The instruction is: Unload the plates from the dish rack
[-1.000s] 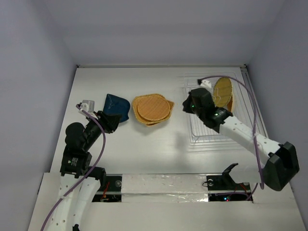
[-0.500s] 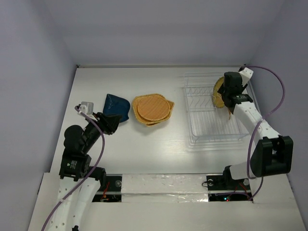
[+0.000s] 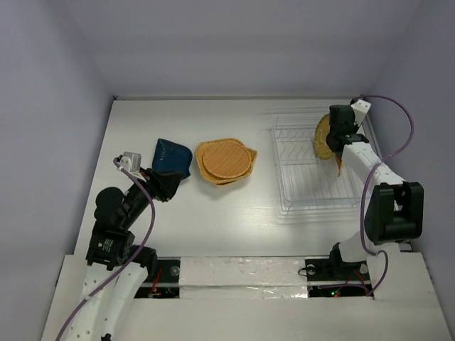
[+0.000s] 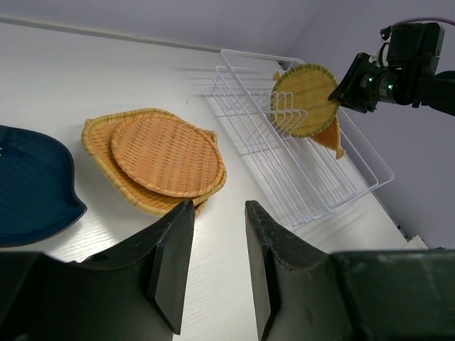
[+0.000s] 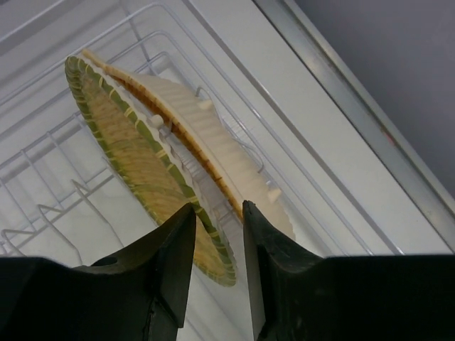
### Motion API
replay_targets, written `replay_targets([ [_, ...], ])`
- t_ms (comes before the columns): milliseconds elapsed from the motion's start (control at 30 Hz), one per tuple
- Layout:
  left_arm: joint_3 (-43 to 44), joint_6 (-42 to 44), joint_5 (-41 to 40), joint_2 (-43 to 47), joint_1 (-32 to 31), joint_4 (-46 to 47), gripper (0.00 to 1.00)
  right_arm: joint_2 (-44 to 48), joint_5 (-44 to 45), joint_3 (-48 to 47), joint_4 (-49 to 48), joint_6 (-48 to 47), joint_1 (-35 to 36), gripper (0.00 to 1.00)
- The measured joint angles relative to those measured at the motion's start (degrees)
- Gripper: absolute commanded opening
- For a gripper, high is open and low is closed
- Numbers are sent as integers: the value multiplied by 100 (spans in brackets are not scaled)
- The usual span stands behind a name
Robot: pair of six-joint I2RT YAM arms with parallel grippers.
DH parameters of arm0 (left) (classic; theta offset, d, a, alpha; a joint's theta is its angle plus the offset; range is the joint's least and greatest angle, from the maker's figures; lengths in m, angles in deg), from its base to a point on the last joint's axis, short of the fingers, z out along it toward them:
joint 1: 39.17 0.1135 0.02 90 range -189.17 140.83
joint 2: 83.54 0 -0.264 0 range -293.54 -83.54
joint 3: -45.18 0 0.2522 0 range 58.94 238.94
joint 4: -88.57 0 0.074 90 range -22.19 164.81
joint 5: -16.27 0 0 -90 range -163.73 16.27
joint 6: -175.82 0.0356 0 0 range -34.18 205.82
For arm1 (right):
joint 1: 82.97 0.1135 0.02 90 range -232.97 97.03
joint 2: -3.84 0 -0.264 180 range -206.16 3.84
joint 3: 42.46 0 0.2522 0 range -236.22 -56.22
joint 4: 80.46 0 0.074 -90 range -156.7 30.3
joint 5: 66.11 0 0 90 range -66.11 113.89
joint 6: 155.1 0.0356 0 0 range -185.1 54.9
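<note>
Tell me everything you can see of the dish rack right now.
The dish rack is a rectangular rack of thin white wire, sitting flat at the right of the table. Two woven yellow plates stand on edge in its far slots; the other slots are empty. The right gripper hangs open just above those plates.

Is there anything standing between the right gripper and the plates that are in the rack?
Nothing visible does. The right gripper has its fingers open, and the two plates stand on edge in the rack directly ahead of them. Apart from the gripper, only the rack itself is near the plates, holding them from below.
</note>
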Motion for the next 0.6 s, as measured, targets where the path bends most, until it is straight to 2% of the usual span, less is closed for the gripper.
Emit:
replay_targets([
  [167,0,0,-33,0,-9,-2,32,-2,109,0,-48,-195,26,20],
  [233,2,0,-46,0,-42,-2,32,-2,151,0,-44,-319,72,19],
  [300,2,0,-48,2,-63,-2,32,-2,225,0,-42,-396,122,8],
  [367,0,0,-55,4,-63,-2,32,-2,282,0,-42,-461,170,7],
  [400,2,0,-63,4,-63,-2,32,-2,310,0,-39,-485,208,3],
  [600,2,0,-74,24,-63,-2,32,24,527,0,-2,-686,472,0],
])
